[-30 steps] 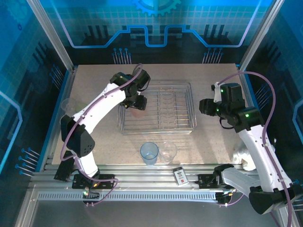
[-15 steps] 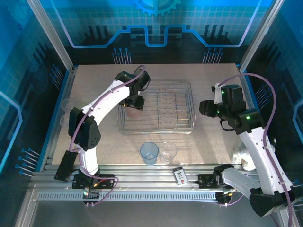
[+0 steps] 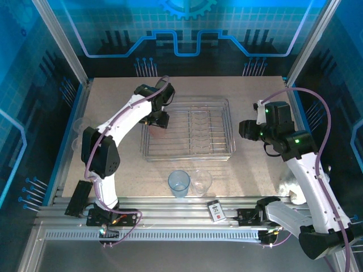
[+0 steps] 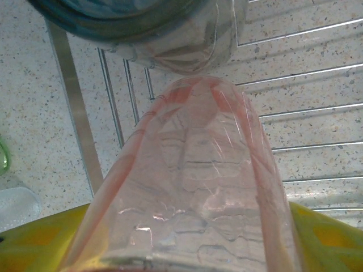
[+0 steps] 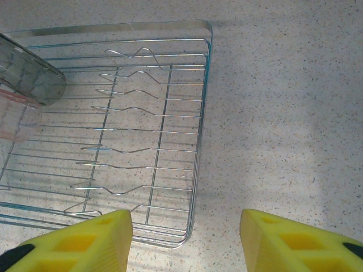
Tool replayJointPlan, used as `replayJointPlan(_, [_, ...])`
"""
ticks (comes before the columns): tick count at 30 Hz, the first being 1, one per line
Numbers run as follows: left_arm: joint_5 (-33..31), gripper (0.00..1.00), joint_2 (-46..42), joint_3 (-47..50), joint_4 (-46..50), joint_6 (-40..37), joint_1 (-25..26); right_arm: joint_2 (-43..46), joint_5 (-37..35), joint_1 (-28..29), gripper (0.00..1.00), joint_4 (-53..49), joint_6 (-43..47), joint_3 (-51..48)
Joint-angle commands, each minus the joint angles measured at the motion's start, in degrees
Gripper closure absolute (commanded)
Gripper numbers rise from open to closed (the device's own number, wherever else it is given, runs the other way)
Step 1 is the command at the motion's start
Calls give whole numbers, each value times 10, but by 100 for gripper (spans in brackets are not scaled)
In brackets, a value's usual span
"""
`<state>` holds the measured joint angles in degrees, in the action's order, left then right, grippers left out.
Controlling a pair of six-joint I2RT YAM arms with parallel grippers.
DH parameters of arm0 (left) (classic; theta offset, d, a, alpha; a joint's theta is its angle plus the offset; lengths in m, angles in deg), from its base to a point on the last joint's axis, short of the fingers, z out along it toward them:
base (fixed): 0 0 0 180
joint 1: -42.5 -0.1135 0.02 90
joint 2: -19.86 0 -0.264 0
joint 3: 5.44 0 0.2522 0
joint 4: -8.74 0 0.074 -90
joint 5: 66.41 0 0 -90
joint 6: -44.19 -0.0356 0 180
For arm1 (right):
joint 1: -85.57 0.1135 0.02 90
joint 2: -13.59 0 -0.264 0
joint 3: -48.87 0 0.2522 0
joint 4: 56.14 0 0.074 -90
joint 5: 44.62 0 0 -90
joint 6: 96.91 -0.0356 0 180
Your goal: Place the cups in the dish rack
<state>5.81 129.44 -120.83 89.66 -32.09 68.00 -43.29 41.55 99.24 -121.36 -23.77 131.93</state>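
Left tool (image 4: 181, 249) is pinching the pink cup (image 4: 193, 170); with the grey cup (image 4: 187, 39) sitting just ahead, advancing risks knocking it.

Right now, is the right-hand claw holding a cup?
No, the right gripper is open, with only table and dish rack wire between its jaws.

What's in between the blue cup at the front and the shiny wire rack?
Nothing is in the way. In the top view, just bare speckled table lies between the blue cup and the near rim of the dish rack.
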Motion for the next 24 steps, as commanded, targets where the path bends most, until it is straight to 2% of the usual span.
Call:
replayJointPlan(1, [-9,54,11,8,-14,-13,-6,12,9,-8,47,-9,0,-6])
replayJointPlan(12, [-25,34,26,40,-51,-23,-11,23,9,-8,47,-22,0,-6])
replayJointPlan(15, [-29,23,25,48,-60,-21,-11,28,11,-8,47,-24,-2,-5])
replayJointPlan(18, [-41,2,18,57,-69,-19,-11,32,14,-8,47,-25,-4,-5])
replayJointPlan(24, [-68,1,-14,74,-87,-17,-11,9,43,-9,46,-53,-3,18])
